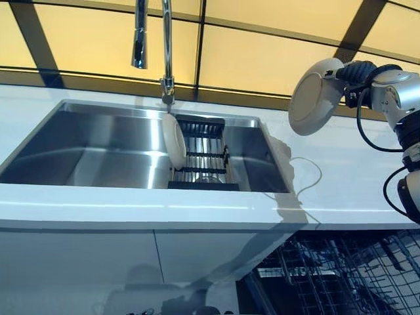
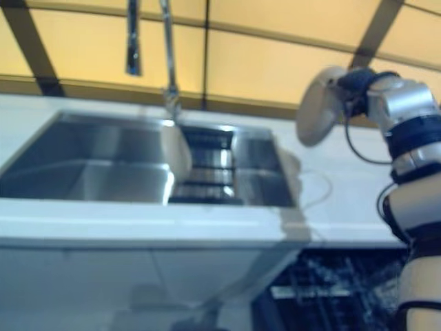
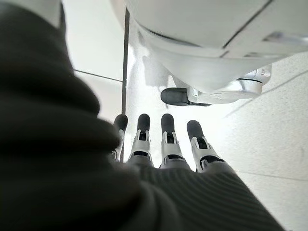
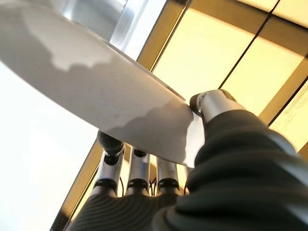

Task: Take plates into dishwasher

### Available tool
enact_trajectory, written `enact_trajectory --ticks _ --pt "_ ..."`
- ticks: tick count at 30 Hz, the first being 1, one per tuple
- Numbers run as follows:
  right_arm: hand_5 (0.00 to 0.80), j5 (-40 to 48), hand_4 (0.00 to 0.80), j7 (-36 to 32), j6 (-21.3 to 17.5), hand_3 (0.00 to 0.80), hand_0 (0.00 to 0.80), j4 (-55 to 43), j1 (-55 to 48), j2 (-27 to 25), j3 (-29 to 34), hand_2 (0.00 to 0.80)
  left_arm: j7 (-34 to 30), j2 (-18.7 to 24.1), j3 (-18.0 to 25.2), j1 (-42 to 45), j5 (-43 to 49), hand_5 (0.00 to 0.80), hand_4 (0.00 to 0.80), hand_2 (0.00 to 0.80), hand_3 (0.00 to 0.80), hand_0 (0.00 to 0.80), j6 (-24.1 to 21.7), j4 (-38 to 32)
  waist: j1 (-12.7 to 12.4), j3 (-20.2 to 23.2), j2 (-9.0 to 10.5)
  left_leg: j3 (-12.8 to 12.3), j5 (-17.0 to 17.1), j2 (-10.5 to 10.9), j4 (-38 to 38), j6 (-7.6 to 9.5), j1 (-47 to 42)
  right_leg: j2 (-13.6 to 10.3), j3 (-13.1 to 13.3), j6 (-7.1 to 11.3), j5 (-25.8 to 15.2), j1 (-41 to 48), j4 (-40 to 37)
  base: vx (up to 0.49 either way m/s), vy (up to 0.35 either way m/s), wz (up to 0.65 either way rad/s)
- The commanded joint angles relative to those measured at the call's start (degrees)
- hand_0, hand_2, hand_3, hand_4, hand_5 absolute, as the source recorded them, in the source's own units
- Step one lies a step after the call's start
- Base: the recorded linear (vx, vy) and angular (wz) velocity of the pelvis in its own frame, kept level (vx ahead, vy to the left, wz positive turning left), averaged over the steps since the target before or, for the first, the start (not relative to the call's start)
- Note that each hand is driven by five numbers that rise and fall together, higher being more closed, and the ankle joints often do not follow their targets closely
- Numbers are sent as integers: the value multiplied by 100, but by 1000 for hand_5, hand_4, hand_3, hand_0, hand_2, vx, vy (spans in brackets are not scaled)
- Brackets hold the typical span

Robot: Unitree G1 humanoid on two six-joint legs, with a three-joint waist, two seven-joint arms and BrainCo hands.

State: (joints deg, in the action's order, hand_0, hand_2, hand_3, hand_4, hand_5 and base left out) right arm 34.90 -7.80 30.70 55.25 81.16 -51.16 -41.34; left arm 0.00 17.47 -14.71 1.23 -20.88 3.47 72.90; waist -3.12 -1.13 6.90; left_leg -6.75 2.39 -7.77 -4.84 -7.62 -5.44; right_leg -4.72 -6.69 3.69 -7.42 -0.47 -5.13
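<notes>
The right hand (image 1: 351, 71) had a white plate (image 1: 314, 96) pinched by its rim between thumb and fingers (image 4: 111, 144), up above the worktop (image 1: 341, 190) right of the sink (image 1: 105, 141). Another plate (image 1: 174, 141) stood in the sink's rack (image 1: 205, 157). That edge-only grip looked sketchy: tilting it down toward the dishwasher rack (image 1: 341, 269) could let it slip; the left hand (image 3: 159, 144) hung with fingers straight, empty.

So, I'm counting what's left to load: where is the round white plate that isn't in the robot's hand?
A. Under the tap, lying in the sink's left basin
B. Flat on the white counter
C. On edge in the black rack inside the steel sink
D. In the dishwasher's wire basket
C: the second round white plate stands on edge against the black rack in the steel sink, while the right hand holds the other plate above the counter.
</notes>
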Motion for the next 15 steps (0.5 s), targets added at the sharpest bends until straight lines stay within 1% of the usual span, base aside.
enact_trajectory --ticks 1,7,11,15 --pt "800 -289 800 -85 -208 800 800 499 1376 -494 -530 800 -35 224 -224 -269 170 0 0 0 0 0 30 282 40 -14 324 68 -155 118 -16 197 -26 -306 106 431 188 382 13 6 1 -15" --pt "800 -555 800 -475 -124 800 800 553 1445 -906 -664 800 -73 214 -230 -278 249 0 0 0 0 0 111 228 222 16 294 -93 -201 96 -16 207 -107 -270 287 438 173 353 13 3 -4 -22" --pt "800 -701 800 -790 -102 800 800 489 1344 -1154 -699 800 -94 210 -199 -268 294 0 0 0 0 0 141 207 324 12 265 -187 -202 66 -16 198 -145 -250 373 435 164 331 13 8 -7 -10" --pt "800 -824 800 -944 -92 800 800 336 1138 -1368 -622 800 -90 222 -165 -263 318 0 0 0 0 0 175 172 427 -3 246 -277 -206 32 -16 182 -161 -222 446 431 164 301 13 4 -13 -11"
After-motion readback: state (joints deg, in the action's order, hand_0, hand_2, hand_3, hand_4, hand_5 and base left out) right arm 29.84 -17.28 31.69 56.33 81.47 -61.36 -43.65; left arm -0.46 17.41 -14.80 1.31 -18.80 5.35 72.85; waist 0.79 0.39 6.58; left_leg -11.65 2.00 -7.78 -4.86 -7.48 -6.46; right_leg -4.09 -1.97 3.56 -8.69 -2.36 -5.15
